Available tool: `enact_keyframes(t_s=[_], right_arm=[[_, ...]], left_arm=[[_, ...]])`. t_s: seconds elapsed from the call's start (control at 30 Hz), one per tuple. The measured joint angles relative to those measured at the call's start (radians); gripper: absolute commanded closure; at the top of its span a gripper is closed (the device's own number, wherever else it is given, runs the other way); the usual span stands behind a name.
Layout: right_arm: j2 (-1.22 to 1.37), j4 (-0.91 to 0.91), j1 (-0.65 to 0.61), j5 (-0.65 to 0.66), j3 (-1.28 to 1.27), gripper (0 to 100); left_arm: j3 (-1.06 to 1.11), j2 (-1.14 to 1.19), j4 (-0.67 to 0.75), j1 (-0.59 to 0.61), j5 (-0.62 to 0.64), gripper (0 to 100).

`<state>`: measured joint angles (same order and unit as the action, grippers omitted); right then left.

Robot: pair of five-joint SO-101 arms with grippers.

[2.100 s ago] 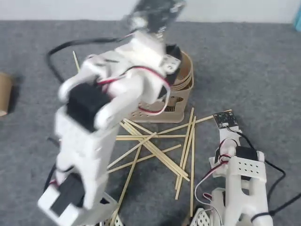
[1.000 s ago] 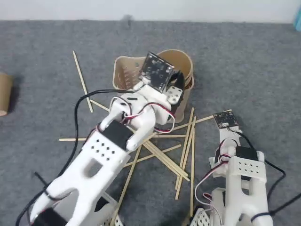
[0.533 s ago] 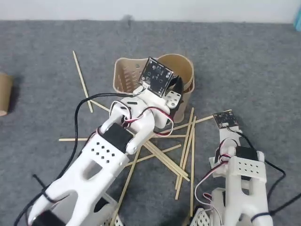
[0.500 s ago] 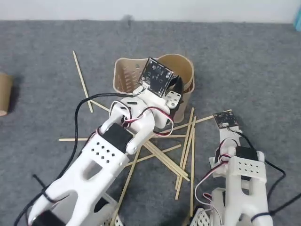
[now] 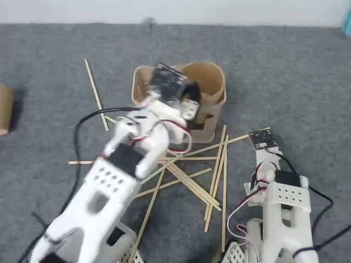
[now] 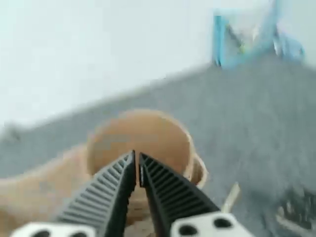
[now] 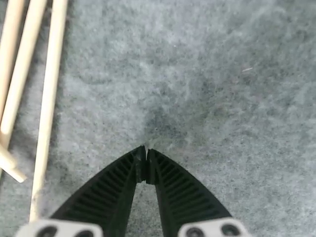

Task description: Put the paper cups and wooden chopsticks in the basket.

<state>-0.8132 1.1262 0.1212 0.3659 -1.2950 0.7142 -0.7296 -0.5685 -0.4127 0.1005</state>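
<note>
A tan basket (image 5: 205, 118) stands at the middle of the grey carpet with a paper cup (image 5: 204, 81) upright in its right end. My left gripper (image 6: 137, 156) is shut and empty, hanging just above that cup (image 6: 140, 133) and the basket (image 6: 34, 190). Another paper cup (image 5: 4, 108) lies at the far left edge. Several wooden chopsticks (image 5: 186, 171) are strewn in front of the basket, and one (image 5: 96, 94) lies to its left. My right gripper (image 7: 146, 152) is shut, tips down on bare carpet beside three chopsticks (image 7: 29, 74).
The left arm (image 5: 109, 181) stretches from the near left corner across the chopstick pile. The right arm (image 5: 279, 213) stands at the near right. A pale wall borders the far edge, with a blue object (image 6: 247, 34) by it at the right.
The left arm came down from high above the basket, and in the last half second its wrist shifted left and away over the basket. The right arm has kept still.
</note>
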Motion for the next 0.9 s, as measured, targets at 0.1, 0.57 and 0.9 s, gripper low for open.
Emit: enact_keyframes(t_s=[0.1,0.57,0.9], right_arm=[[0.000,0.000,-0.002,0.000,0.000,99.1],[0.000,0.000,0.012,0.000,0.000,99.1],[0.000,0.000,0.017,0.000,0.000,99.1]], left_arm=[[-0.095,-0.087,-0.084,0.064,0.000,99],[-0.244,-0.127,-0.084,0.763,-0.063,99],[-0.465,0.381,-0.018,1.022,-0.104,99]])
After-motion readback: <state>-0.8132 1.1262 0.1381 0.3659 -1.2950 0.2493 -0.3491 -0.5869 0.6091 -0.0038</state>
